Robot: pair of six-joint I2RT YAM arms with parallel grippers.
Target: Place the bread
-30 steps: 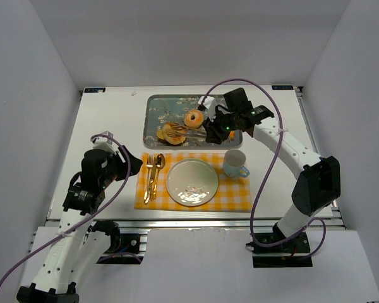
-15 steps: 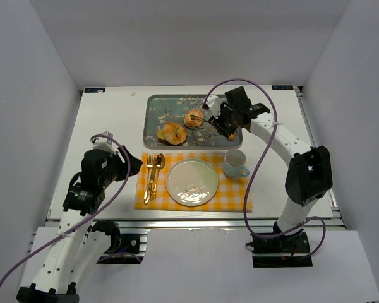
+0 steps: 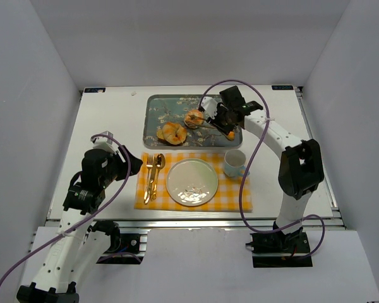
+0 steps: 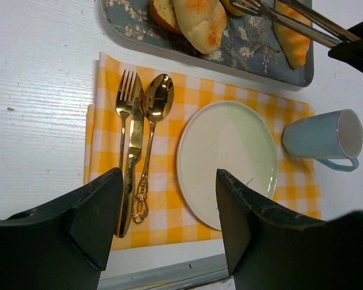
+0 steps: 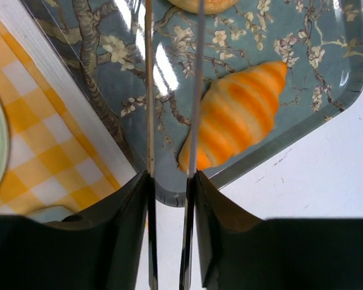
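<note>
Top external view: my right arm stretches far across the table, its wrist over the right end of the tray (image 3: pixel 155 107). My right gripper (image 5: pixel 169 181) is clamped on a pair of tongs (image 5: pixel 149 90), whose tips reach a round bread (image 3: pixel 194 118) lying in the tray. A croissant (image 5: pixel 236 121) sits below the tongs. My left arm is folded near its base, with the left gripper (image 4: pixel 166 181) parted and empty above the placemat (image 4: pixel 175 90).

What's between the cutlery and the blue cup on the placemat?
Only the plate, with nothing on it; the left wrist view shows it clearly.
</note>
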